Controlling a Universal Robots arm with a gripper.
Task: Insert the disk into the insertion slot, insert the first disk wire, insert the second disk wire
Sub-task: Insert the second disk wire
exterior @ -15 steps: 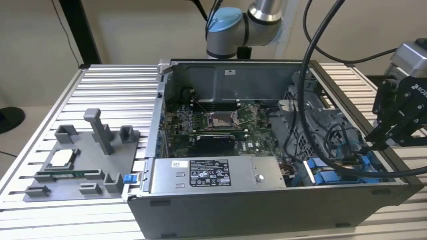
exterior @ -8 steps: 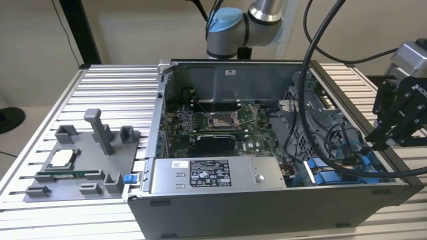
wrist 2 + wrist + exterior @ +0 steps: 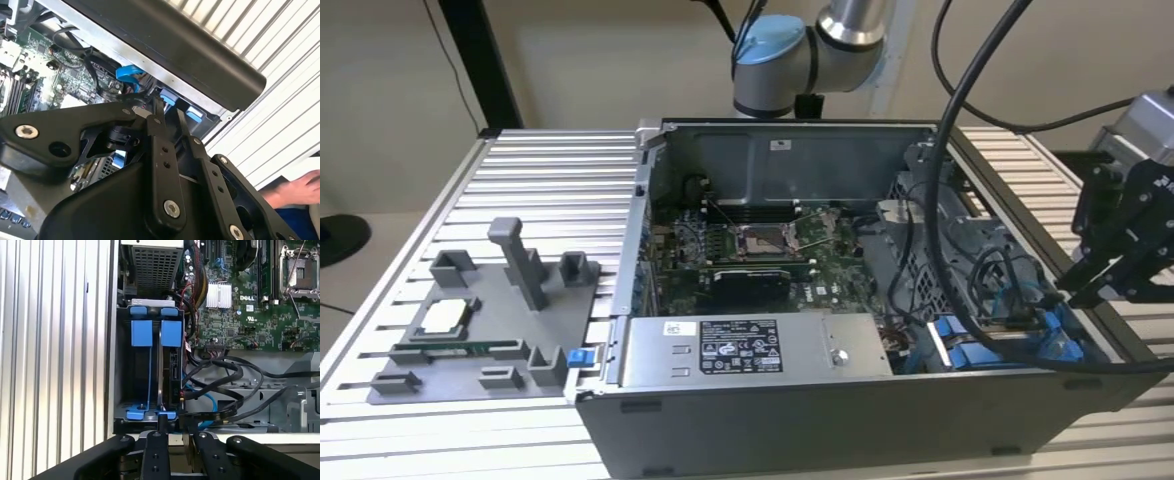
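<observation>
There's the insertion slot (image 3: 141,333), blue rails bright, tucked into a corner of the open computer case (image 3: 827,420), hard against the case wall with the green motherboard (image 3: 250,305) beside it. The hand (image 3: 176,435) hangs close to the slot's end, at the exterior view's right of the case; it's spread open. The case stands on the ribbed tabletop (image 3: 547,160)

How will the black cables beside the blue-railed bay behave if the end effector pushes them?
The black cables lie in loose loops, so probably floppy and yielding. Thin, so likely light. They cross each other; pushing one may drag neighbours.
</observation>
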